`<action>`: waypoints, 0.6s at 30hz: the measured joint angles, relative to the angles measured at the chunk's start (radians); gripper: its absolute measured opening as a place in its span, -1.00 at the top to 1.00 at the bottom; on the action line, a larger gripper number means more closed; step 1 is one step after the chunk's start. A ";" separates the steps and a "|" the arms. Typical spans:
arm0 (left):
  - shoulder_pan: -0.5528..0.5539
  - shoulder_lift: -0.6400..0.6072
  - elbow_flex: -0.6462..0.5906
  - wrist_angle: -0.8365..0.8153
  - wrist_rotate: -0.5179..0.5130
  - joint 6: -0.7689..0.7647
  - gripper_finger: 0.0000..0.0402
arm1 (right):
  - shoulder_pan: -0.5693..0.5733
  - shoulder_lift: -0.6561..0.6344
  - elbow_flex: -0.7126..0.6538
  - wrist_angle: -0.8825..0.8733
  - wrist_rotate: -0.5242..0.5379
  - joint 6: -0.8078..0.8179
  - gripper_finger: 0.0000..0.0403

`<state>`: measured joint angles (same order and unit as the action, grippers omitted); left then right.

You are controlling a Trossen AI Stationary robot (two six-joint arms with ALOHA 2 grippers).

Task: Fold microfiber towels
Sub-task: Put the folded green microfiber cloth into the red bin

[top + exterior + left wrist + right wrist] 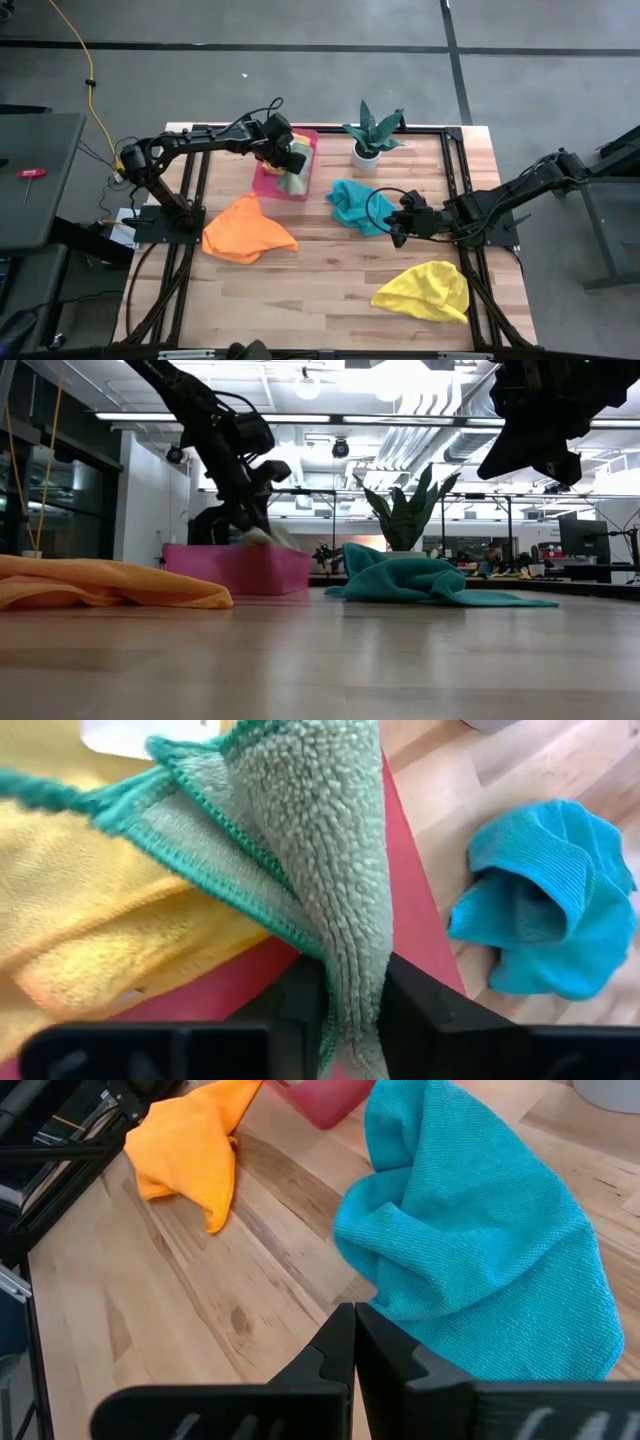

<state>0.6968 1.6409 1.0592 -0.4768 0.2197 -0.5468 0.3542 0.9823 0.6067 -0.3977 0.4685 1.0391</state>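
The left arm reaches from its base at the table's left edge across to the pink tray [268, 184]. The left gripper [293, 158] sits over the tray, and its fingers [300, 1005] are clamped on a fold of the light green towel [320, 840], which has a teal stitched edge. In the low view the towel hangs as a small peak below the gripper, just above the tray's rim. A yellow towel [90, 920] lies in the tray, beside and partly under the green one.

The right arm extends from the table's right side toward the centre, with forearm and wrist low and roughly level. The right gripper [397, 232] hangs above the table just beside the teal towel [352, 205]. Its two fingers [335, 1345] are pressed together with nothing between them. The low view shows this gripper well above the table surface and not in contact with the cloth.

The teal towel lies crumpled near the table's centre, in front of a potted plant [372, 135]. The orange towel [247, 231] lies crumpled on the wooden table [330, 290] in front of the tray, toward the left. A second yellow towel [427, 290] lies bunched near the front right, well apart from both grippers.
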 joint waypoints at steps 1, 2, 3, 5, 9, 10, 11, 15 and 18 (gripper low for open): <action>0.000 0.000 0.000 0.002 -0.007 0.000 0.61 | 0.000 0.000 0.000 0.000 0.000 0.003 1.00; 0.000 0.000 0.000 0.003 -0.013 0.000 0.57 | 0.000 0.000 0.000 0.000 0.000 0.007 1.00; 0.000 0.000 0.000 0.003 -0.019 0.000 0.53 | 0.000 0.000 0.000 0.000 0.001 0.011 1.00; 0.000 0.000 0.000 0.003 -0.022 0.000 0.44 | 0.000 0.000 0.000 0.000 0.001 0.011 1.00; 0.007 0.000 0.001 0.002 -0.038 0.047 0.27 | 0.000 0.000 0.000 0.000 0.001 0.011 1.00; 0.014 0.000 0.005 -0.005 -0.045 0.055 0.23 | 0.000 0.000 0.000 0.000 0.001 0.011 1.00; 0.026 -0.001 0.013 -0.017 -0.046 0.060 0.19 | 0.000 0.000 0.000 0.000 0.001 0.011 1.00; 0.077 -0.013 0.072 -0.078 -0.047 0.120 0.06 | 0.000 0.000 0.000 0.003 -0.002 0.011 1.00; 0.109 -0.025 0.119 -0.131 -0.053 0.167 0.01 | 0.000 0.000 0.000 0.003 -0.002 0.011 1.00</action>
<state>0.8061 1.6159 1.1786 -0.6078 0.1667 -0.3796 0.3542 0.9823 0.6067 -0.3943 0.4660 1.0504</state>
